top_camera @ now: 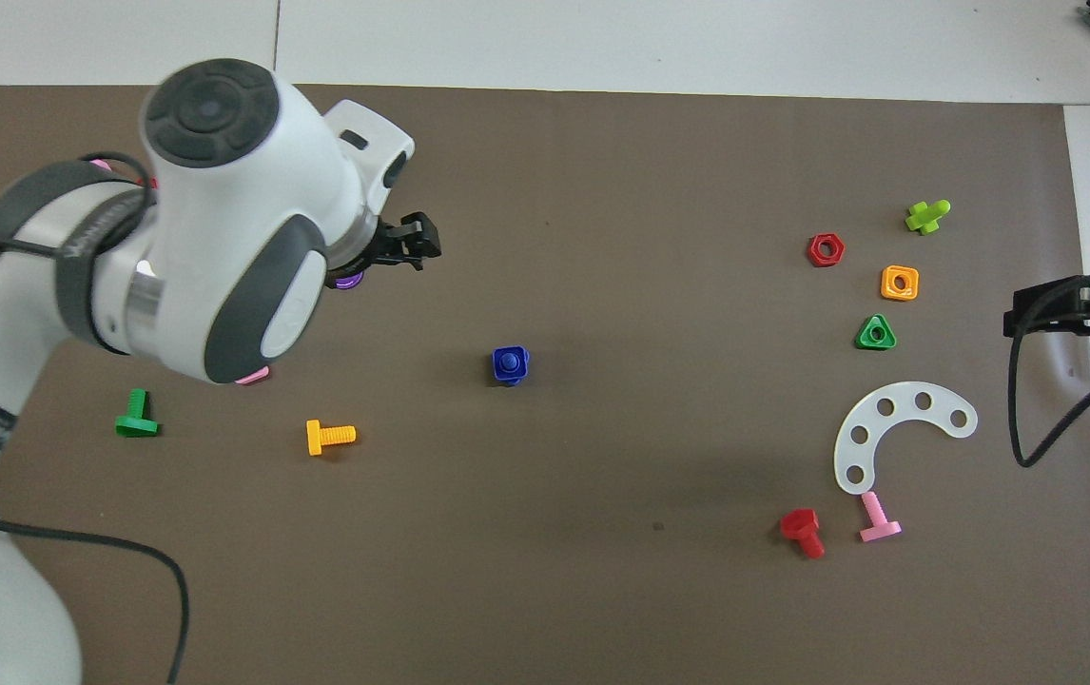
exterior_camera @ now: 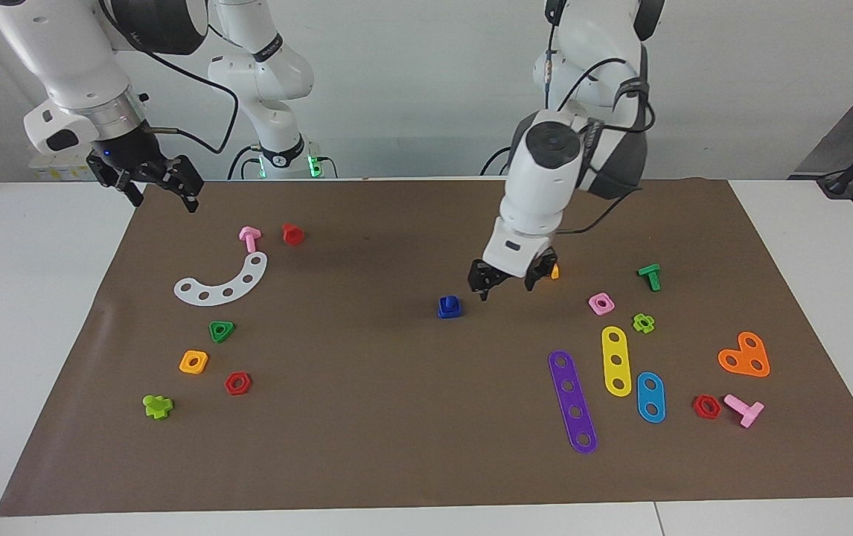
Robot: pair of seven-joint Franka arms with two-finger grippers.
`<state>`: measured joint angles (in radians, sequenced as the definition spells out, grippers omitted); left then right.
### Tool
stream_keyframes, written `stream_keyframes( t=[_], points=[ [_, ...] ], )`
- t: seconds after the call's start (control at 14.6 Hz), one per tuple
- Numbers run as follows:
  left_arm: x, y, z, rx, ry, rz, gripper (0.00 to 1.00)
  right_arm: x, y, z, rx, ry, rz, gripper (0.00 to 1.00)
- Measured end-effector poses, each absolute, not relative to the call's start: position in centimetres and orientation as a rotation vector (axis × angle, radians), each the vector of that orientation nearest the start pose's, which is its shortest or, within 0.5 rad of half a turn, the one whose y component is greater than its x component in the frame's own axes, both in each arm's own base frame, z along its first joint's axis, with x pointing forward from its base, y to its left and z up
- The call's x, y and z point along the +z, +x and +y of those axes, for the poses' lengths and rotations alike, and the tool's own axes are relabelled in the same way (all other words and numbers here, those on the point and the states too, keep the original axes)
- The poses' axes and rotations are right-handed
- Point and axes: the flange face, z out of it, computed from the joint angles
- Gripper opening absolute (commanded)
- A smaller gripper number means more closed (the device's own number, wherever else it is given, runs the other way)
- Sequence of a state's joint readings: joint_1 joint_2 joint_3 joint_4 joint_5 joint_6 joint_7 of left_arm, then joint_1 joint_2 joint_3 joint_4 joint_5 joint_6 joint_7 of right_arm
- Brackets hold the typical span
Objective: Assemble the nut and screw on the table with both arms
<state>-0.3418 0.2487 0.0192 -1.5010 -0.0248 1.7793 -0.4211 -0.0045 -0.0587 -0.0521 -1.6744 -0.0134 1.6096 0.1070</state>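
Note:
On the brown mat of the table (exterior_camera: 367,417) the dark-blue square nut (exterior_camera: 449,312) sits at mid-table. The dark-blue screw (exterior_camera: 450,301) stands joined with it as one piece; from overhead the nut (top_camera: 522,356) frames the screw (top_camera: 508,362). My left gripper (exterior_camera: 507,287) hangs open well above the mat, beside this piece toward the left arm's end, touching nothing. Overhead, the left gripper (top_camera: 412,243) sticks out from under the arm's wrist. My right gripper (exterior_camera: 164,195) waits open and empty over the middle of the mat's edge at the right arm's end, also seen overhead as the right gripper (top_camera: 1030,314).
An orange screw (top_camera: 329,436), pink nut (exterior_camera: 601,303), green screw (exterior_camera: 650,276) and coloured strips (exterior_camera: 572,402) lie toward the left arm's end. A white curved strip (exterior_camera: 224,283), green triangular nut (exterior_camera: 222,330), orange square nut (exterior_camera: 193,362) and red hex nut (exterior_camera: 237,383) lie toward the right arm's end.

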Motion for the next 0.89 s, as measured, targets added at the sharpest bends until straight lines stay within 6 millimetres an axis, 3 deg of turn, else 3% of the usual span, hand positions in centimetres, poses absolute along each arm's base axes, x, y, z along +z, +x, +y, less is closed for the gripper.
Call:
stream_keyframes(
  t=[0.21,0.41,0.62,0.89],
  points=[
    [55.1,61.1,-11.9,0.005,-3.162,-0.012,0.96,61.1,53.8,-3.0,0.008,-3.142,0.248,1.0],
    [57.0,60.1,-5.6,0.019,-3.162,0.081,1.0,62.0,53.8,-2.4,-0.012,-3.143,0.232,1.0],
    [58.7,57.6,-2.9,0.031,-3.163,0.117,1.0,62.8,53.6,-2.0,-0.009,-3.134,0.228,1.0],
    [59.8,55.1,-3.2,0.088,-3.162,0.129,1.0,62.7,53.7,-2.2,-0.004,-3.134,0.231,1.0]
  ],
)
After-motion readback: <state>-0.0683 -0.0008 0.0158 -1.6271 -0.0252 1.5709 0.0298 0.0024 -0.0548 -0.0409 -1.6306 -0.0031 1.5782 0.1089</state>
